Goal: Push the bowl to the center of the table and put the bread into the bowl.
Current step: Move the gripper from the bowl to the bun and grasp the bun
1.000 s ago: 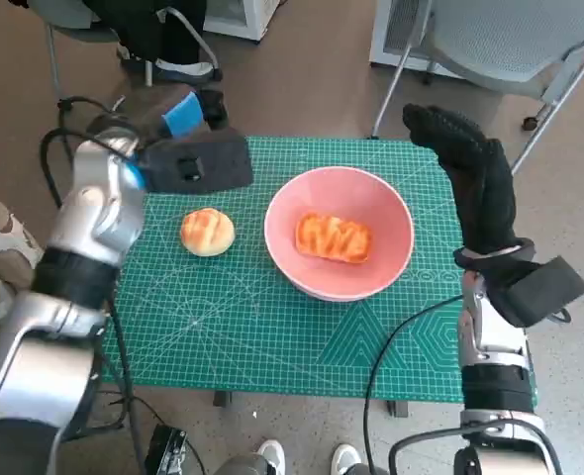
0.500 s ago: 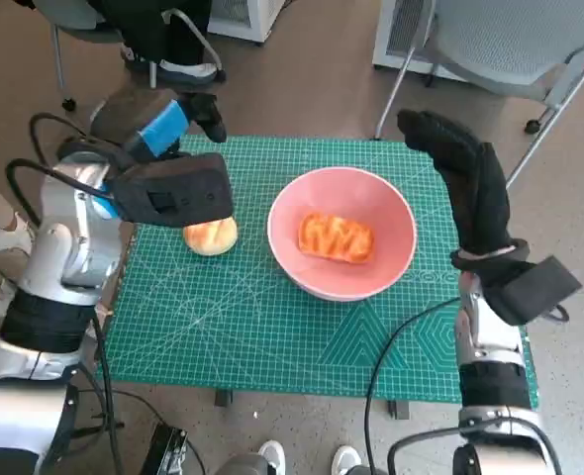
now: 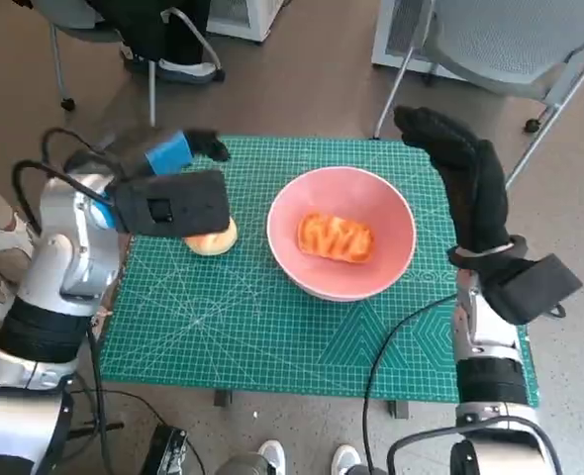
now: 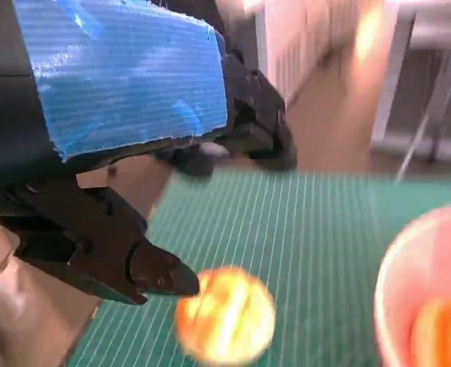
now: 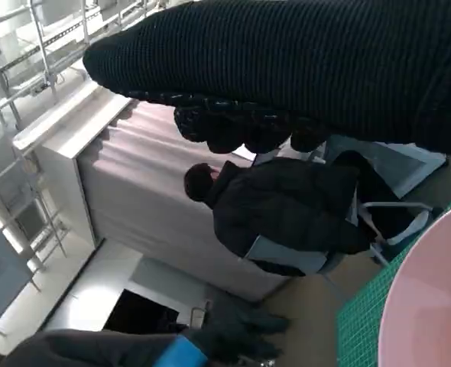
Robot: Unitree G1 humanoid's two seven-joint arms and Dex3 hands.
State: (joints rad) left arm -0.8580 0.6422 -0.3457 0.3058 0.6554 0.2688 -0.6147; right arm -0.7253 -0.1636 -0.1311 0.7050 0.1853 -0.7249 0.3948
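Both hands hold nothing: the gloved right hand (image 3: 467,188) stands flat and spread at the far right edge of the green gridded cutting mat (image 3: 262,327), while the blue-taped left hand (image 3: 178,153) hangs with fingers apart over the mat's far left corner. Near the mat's middle sits the smooth, round pink bowl (image 3: 391,223), an orange glazed bread (image 3: 334,237) lying inside. A small golden round bun (image 3: 211,240) rests left of the bowl, half hidden by the left wrist's black housing. Since a second ago, the left arm has moved only a little.
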